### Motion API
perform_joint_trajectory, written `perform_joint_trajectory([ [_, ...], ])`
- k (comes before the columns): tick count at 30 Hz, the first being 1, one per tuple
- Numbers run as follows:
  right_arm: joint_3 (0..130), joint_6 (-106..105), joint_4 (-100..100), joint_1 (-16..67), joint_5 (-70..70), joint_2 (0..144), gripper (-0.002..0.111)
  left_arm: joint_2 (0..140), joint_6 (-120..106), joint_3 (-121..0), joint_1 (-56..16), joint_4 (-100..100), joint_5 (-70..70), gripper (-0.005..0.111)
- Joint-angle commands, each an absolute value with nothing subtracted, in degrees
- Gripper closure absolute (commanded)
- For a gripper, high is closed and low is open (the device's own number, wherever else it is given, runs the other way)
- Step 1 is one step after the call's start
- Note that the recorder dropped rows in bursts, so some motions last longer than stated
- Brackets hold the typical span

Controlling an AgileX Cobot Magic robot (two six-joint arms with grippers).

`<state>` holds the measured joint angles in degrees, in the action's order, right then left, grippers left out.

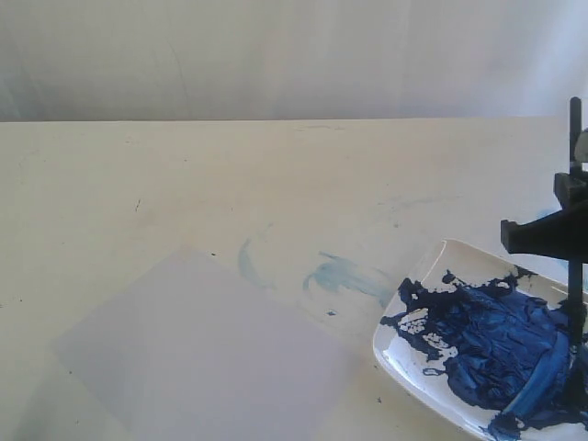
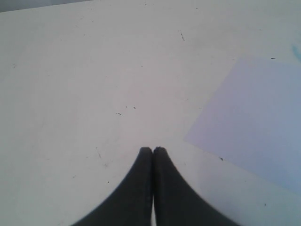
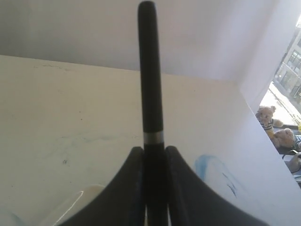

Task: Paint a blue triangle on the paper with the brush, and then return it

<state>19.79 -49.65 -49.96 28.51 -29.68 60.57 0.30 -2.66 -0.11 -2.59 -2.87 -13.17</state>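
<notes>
Distance along the near edge of the tabletop is what the coming move turns on. The brush (image 1: 575, 129) stands upright over the plate (image 1: 459, 253) at the near right corner, while the paper (image 1: 197, 354) lies flat well apart from it, leftward along that same edge, with one corner pointing to the far edge. The right gripper (image 3: 154, 153) is clamped on the black handle right by its silver band (image 3: 153, 137), so the brush's long axis runs straight up and down, with the lower end toward the dark blue paint (image 1: 496, 340) spread across the plate. Whether the bristles touch the paint cannot be told. No blue triangle shows on the paper, which looks blank, so I judge the painting not yet started and a leftward carry called for. The left gripper (image 2: 153, 150) hangs over bare table near the paper with its jaws pressed together on nothing; it is nearer the paper than the right arm but has no brush. The table (image 1: 138, 165) is cream and matt, flecked with dark specks, with faint pale-blue smears (image 1: 344, 274) between paper and plate. A plain pale wall (image 1: 276, 55) backs the far edge, and the right wrist view catches a bright window (image 3: 287, 66) with stuffed toys (image 3: 269, 120) beside it.
</notes>
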Motion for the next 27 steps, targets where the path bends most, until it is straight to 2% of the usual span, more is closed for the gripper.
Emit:
perform_joint_trajectory([
  [1, 20.0, -45.7, -45.4, 28.5, -29.9, 60.7, 0.108, 0.0, -2.8, 0.0, -2.8, -2.9, -13.3, 0.107],
  [5, 20.0, -42.9, -38.4, 28.5, -29.9, 59.6, 0.108, 0.0, -2.8, 0.0, -2.8, -2.9, -13.3, 0.107],
  [15, 20.0, -42.9, -38.4, 28.5, -27.1, 58.5, 0.108, 0.0, -2.8, 0.0, -2.8, -2.9, -13.3, 0.107],
  [27, 23.3, -37.2, -38.4, 28.6, -23.9, 41.5, 0.108, 0.0, -2.8, 0.0, -2.8, -2.9, -13.3, 0.107],
])
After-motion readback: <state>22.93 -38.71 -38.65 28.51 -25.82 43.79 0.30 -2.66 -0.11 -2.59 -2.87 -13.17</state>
